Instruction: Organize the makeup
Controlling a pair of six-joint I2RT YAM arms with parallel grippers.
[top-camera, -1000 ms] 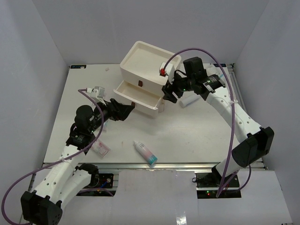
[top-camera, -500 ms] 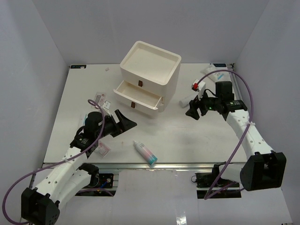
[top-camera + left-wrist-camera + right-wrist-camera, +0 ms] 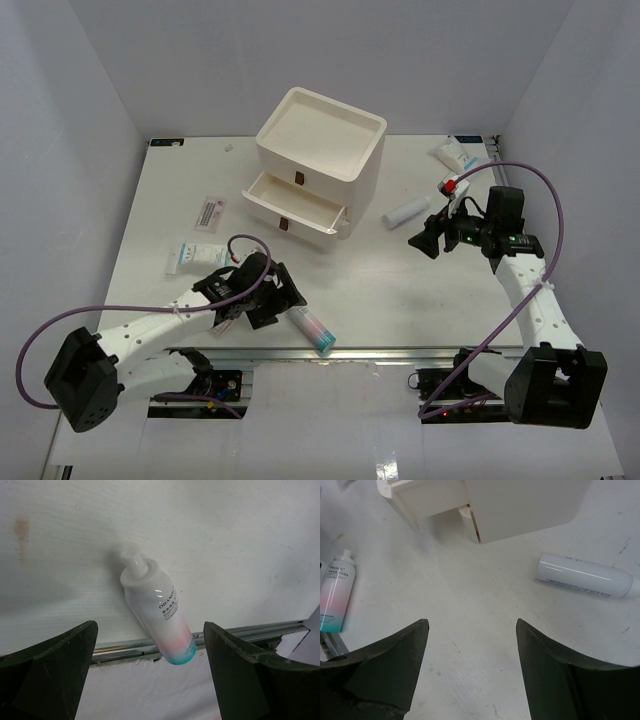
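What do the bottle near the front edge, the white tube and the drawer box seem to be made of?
The bottle looks like glossy plastic: bright highlights, printed text, colour fading from white through pink to teal. The tube is likely smooth plastic too, with a long straight glint. The drawer box is cream and matte, without shine; plastic or painted wood, I cannot tell.

White bottle (image 3: 156, 611) fading through pink to teal at its base, dark lettering. White tube (image 3: 585, 575). Cream drawer box (image 3: 320, 135), brown handles (image 3: 298, 178). White counter (image 3: 400, 290).
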